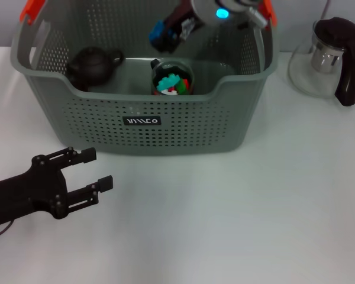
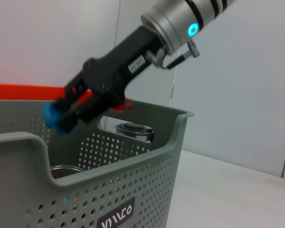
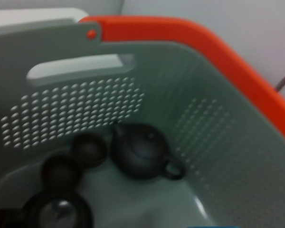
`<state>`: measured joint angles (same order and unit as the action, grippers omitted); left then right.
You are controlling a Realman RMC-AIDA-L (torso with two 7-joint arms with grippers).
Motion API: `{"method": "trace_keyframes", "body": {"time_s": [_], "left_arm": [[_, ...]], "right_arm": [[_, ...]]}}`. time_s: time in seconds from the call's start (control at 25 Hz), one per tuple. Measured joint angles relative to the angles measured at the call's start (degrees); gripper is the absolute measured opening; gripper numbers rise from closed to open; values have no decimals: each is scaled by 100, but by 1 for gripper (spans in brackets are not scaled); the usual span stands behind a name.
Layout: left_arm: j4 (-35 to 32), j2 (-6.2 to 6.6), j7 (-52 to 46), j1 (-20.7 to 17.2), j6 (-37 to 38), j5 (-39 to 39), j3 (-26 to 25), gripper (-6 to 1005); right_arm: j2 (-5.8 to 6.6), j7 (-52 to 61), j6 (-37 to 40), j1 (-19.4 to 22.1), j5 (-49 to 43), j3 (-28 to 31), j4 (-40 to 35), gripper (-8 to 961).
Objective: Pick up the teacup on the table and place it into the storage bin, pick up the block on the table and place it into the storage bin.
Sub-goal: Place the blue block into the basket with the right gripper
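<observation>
The grey-green storage bin (image 1: 183, 121) stands at the back of the table. My right gripper (image 1: 167, 32) hangs over its inside, shut on a blue block (image 1: 160, 36). In the left wrist view the same gripper (image 2: 70, 108) holds the block (image 2: 54, 118) just above the bin's rim (image 2: 133, 161). Two small dark teacups (image 3: 88, 148) rest on the bin's floor beside a dark teapot (image 3: 140, 152). My left gripper (image 1: 97, 170) stands open and empty at the near left, in front of the bin.
Inside the bin, a dark teapot (image 1: 92, 65) sits at the left and a round cup with coloured blocks (image 1: 171, 80) in the middle. A glass pitcher with a black handle (image 1: 330, 59) stands to the right of the bin.
</observation>
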<state>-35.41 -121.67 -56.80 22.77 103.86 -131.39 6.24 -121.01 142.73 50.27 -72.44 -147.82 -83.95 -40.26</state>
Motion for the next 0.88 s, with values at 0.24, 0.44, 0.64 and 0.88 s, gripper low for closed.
{"method": "trace_keyframes", "body": {"time_s": [0.24,0.44,0.64,0.88], "left_arm": [[7,-19,13,-23,-6,0,0,690],[8,-32,15,-26,-6,0,0,690],[8,-41,4,-33,-6,0,0,690],[8,-40,1,-41,4,0,0,690]], "right_arm": [[-2,13,178,-1,99,-114,143,416],[27,165,224,21,110,-87,135,417],[40,167,227,66,115,-50,12,442],[46,-238,367,1187,827,270,-1815,723]]}}
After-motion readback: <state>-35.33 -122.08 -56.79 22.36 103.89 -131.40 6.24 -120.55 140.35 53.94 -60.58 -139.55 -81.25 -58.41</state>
